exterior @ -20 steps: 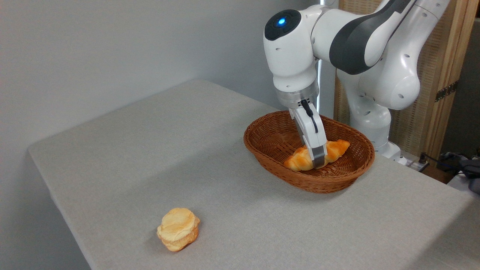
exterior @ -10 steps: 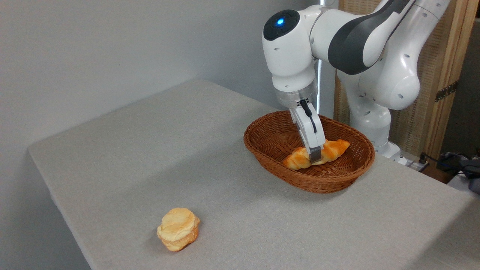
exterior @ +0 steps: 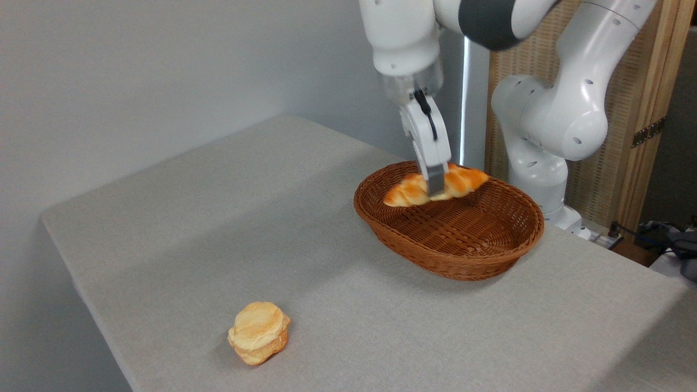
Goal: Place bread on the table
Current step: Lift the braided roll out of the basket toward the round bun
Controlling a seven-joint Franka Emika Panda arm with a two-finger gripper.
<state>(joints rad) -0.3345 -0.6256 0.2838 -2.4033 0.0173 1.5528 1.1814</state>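
Note:
The bread (exterior: 409,192), a braided golden-orange roll, hangs in the air above the brown wicker basket (exterior: 452,242), roughly level with its far rim. My gripper (exterior: 436,190) is shut on the roll's middle, fingers pointing down from the white arm above. Both tapered ends of the roll stick out left and right of the fingers. The table (exterior: 228,218) with its light grey cloth spreads out to the left and front of the basket.
A round pale-yellow layered bun (exterior: 258,332) lies on the cloth near the table's front left edge. The robot's white base (exterior: 539,163) stands behind the basket at the right, with a wooden screen behind it.
My gripper has risen with the bread held in it, lifting the roll off the basket floor to about rim height and slightly to the left. The bun and basket have not moved.

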